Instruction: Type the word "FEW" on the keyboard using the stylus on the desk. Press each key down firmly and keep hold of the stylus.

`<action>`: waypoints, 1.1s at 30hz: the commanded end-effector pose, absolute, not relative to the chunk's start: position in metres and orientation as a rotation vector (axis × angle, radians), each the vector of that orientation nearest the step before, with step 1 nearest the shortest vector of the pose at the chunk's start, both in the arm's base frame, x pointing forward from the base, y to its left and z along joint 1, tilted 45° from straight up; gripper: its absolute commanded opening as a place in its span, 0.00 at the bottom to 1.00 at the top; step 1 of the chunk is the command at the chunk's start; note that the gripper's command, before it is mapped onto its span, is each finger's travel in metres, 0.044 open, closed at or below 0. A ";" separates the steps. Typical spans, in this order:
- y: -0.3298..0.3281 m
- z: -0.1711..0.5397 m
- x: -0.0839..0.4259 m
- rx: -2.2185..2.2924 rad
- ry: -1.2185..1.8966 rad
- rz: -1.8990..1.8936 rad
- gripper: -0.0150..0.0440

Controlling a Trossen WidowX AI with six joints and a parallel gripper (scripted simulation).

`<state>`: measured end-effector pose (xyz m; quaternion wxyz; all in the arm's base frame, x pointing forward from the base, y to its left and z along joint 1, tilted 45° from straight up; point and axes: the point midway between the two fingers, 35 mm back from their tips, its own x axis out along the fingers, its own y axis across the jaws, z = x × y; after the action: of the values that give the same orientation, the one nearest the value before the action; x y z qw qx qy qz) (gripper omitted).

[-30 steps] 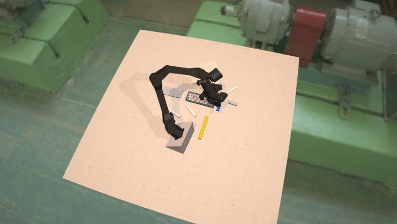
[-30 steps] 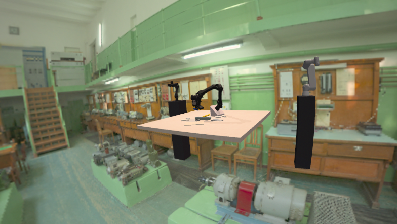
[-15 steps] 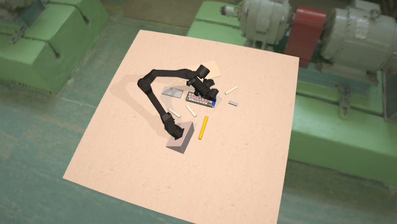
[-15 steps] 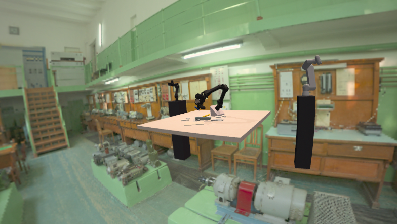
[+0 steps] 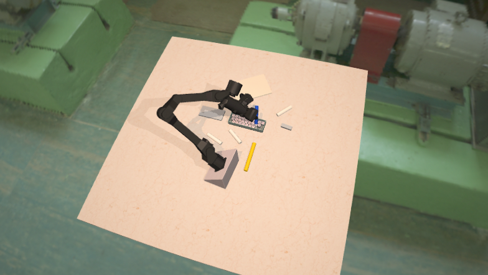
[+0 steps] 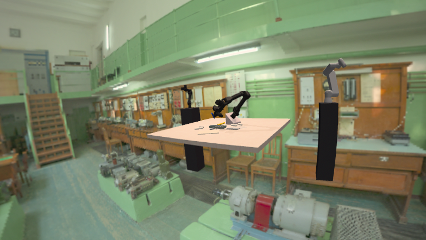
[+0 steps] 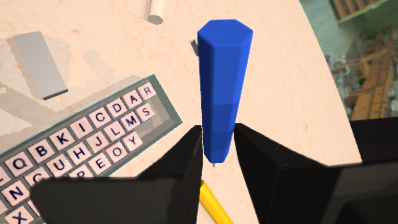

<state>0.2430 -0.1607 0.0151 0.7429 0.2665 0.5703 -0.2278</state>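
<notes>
My gripper (image 5: 256, 117) (image 7: 217, 131) is shut on the blue stylus (image 5: 256, 108) (image 6: 213, 115) (image 7: 225, 75). The thick end faces the wrist camera and the thin tip points away, beyond the fingertips. The stylus is held raised above the desk. The keyboard (image 5: 229, 122) (image 6: 217, 126) (image 7: 164, 114) lies under the wrist, at the left in the wrist view. Its E key (image 7: 100, 164) shows in the row with O and Y. The left finger hides part of the keyboard; I cannot see the F or W key. No contact between tip and key shows.
A yellow bar (image 5: 249, 157) (image 7: 216, 204) lies in front of the keyboard. White rods (image 5: 284, 110) (image 5: 234, 136) (image 5: 214, 138) lie around it. A small grey block (image 5: 286, 126) is right, a flat grey plate (image 5: 211, 113) left, and a pale sheet (image 5: 256, 85) behind. My base stands on a wedge (image 5: 230, 170).
</notes>
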 end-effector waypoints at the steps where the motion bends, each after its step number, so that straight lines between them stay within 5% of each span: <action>1: -0.153 0.020 0.244 0.611 1.195 -0.519 0.25; 33: -0.090 0.076 0.251 0.898 0.631 -0.525 0.25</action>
<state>0.2526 -0.0957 0.0747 0.8210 0.4064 0.3117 -0.2524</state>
